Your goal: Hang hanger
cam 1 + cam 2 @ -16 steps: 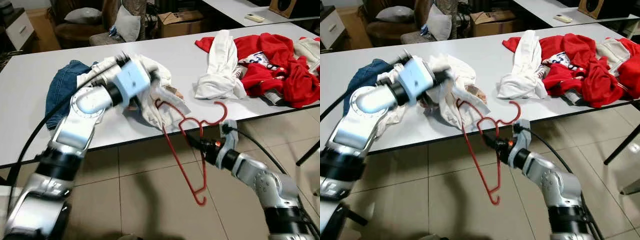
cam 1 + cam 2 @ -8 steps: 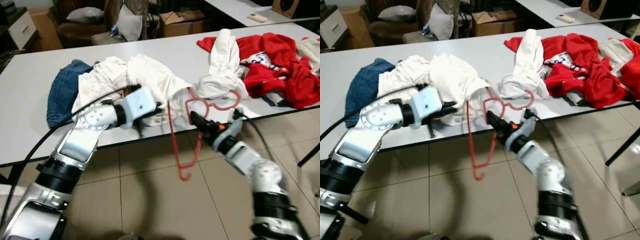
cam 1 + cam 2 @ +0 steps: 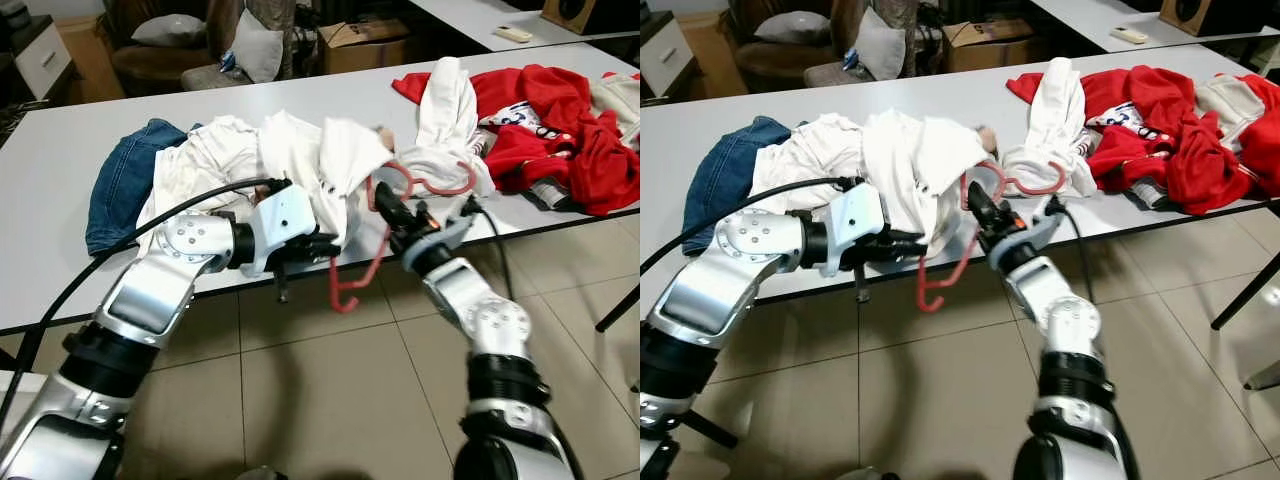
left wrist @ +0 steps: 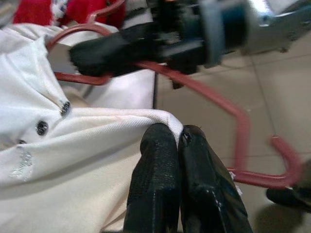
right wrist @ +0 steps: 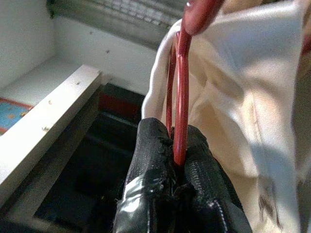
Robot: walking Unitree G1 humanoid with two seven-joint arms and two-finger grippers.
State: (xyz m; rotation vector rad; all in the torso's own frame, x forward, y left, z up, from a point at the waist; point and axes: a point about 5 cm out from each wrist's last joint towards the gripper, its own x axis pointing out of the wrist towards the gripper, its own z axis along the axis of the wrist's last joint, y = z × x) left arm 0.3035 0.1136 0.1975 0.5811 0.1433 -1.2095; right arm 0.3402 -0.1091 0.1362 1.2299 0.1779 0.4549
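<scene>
Compared with half a second ago, the thin red wire hanger [image 3: 372,240] has swung up toward the table edge and its lower hooked end now hangs higher, while the white buttoned cotton shirt [image 3: 315,160] is bunched taller against it. A second ago the hanger dangled far lower over the floor.

Nearest are the beige glossy floor tiles [image 3: 300,400] with dark grout lines. Above them the left gripper [image 3: 325,247] has its two black rubbery fingers pressed together on the hem of the shirt, at the table edge; in the left wrist view the fingertips [image 4: 167,145] pinch a stitched fold of cloth, with small dark buttons beside it. The right gripper [image 3: 380,200] is clamped tight on the hanger's wire; the right wrist view shows the smooth red rod running between its textured pads [image 5: 155,155], with the shirt's cloth draped beside it. The hanger sits at the table's near edge, between the two grippers, its curved upper loops against the shirt.

Farther back, on the flat white matte table [image 3: 50,170], lie folded blue denim jeans [image 3: 120,185], a crumpled white garment [image 3: 445,120] and a heap of soft red clothing [image 3: 560,130]. Beyond stands a brown cardboard box [image 3: 360,45].
</scene>
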